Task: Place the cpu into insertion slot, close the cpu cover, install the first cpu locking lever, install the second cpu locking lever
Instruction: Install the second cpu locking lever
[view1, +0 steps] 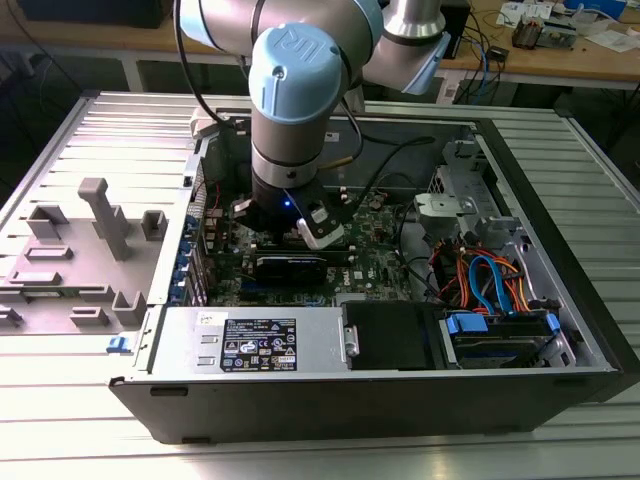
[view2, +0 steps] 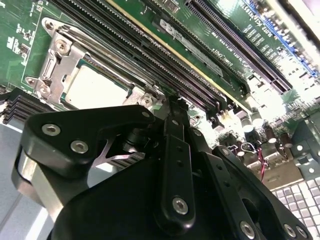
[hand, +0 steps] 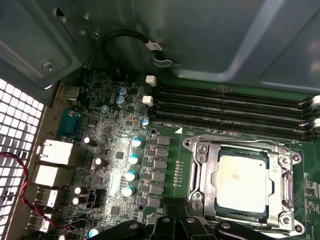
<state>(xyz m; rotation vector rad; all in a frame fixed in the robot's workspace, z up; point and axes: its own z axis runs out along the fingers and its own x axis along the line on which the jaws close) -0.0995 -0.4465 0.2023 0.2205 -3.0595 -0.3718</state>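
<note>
An open black desktop computer case (view1: 560, 330) is seen lying on its side on a ribbed aluminium table (view1: 60, 420) in the exterior view. The grey and light-blue jointed robot arm (view1: 300, 80) is lowered into the case, over the green motherboard (view1: 370, 270). A grey moulded fixture tray (view1: 75, 260) is set on the table at the exterior view's left, beside the case. A silver power supply box (view1: 250, 340) is fixed along the case's near edge, and a bundle of orange and blue cables (view1: 485, 280) is gathered toward the exterior view's right.

Four long black memory slots (hand: 230, 107) are seen running beside the socket in the first wrist view. The dark square insertion slot with its silver metal rim (hand: 200, 150) is set into the board, and the thin silver cpu cover frame (hand: 287, 182) is seen lying flat around its opening. The flat square cpu with a silver-grey metal top (hand: 242, 182) sits inside the slot, framed by the cover's window; it is also seen in the second wrist view (view2: 92, 90).

The black gripper (view2: 172, 102) is held just above the board near a corner of the socket. Whether it is clenched or released cannot be told; nothing is seen grasped.
</note>
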